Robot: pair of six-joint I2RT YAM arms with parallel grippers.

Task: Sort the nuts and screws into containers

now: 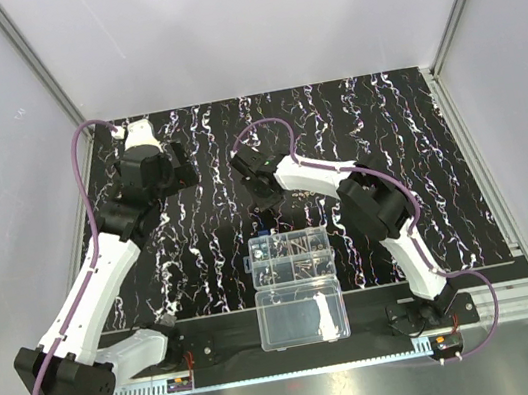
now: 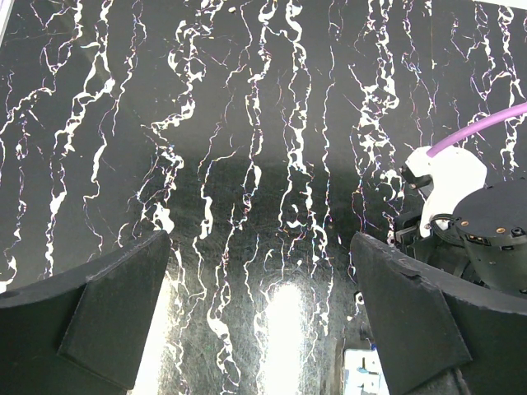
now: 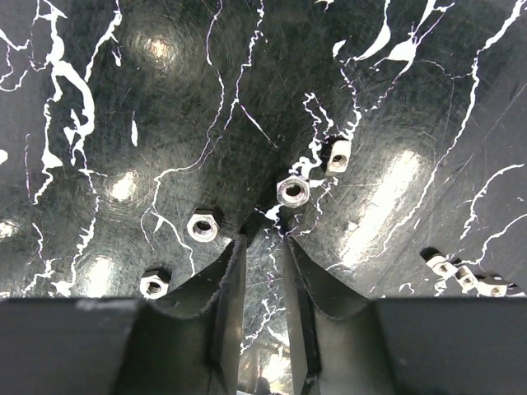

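Right claw [image 3: 263,240] narrowed to a slit, gripping nothing; nuts [image 3: 292,191] lie on the bench [image 3: 123,107] just ahead of its tips and to either side. Left claw [image 2: 259,263] wide open, empty.

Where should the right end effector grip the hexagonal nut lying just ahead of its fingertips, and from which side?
Grip the nut across two opposite outer flats, coming down from above. It lies flat, hole up, so its low sides are the only parallel faces. The right end effector sits just short of it.
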